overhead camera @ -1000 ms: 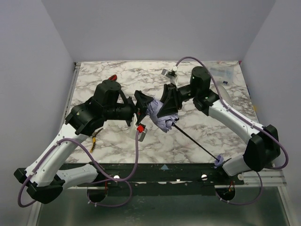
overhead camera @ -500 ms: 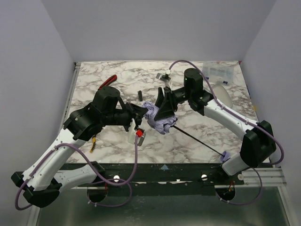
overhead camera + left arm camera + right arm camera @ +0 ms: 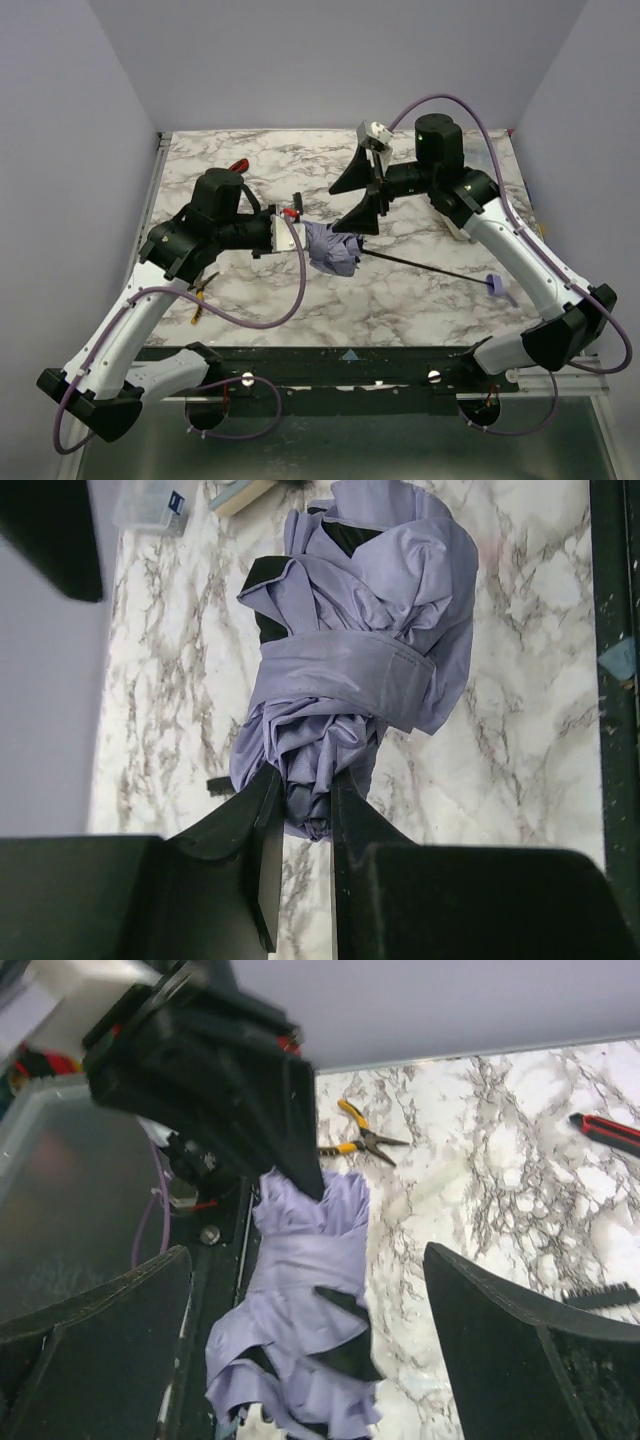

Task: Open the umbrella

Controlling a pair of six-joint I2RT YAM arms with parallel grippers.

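Observation:
The umbrella [image 3: 333, 252] is held up above the marble table [image 3: 420, 300] as a crumpled lavender bundle with black lining. Its thin black shaft runs right to the small lavender handle [image 3: 497, 286]. A fabric strap wraps round the middle of the umbrella [image 3: 350, 670]. My left gripper [image 3: 303, 237] is shut on the bundle's narrow end, pinched between the fingertips in the left wrist view [image 3: 305, 805]. My right gripper [image 3: 358, 197] hovers wide open just behind the bundle, holding nothing. In the right wrist view the umbrella [image 3: 300, 1310] lies below the spread right gripper [image 3: 308, 1252].
Yellow-handled pliers [image 3: 360, 1140] lie near the left arm, also in the top view [image 3: 200, 295]. A red-handled cutter [image 3: 238, 165] sits at the back left. A clear box [image 3: 150, 505] and a black strip [image 3: 600, 1295] lie on the marble.
My right gripper let go of the umbrella, opened wide and drew up and back. My left gripper closed on the bundle's end. The shaft and handle swung out to the right.

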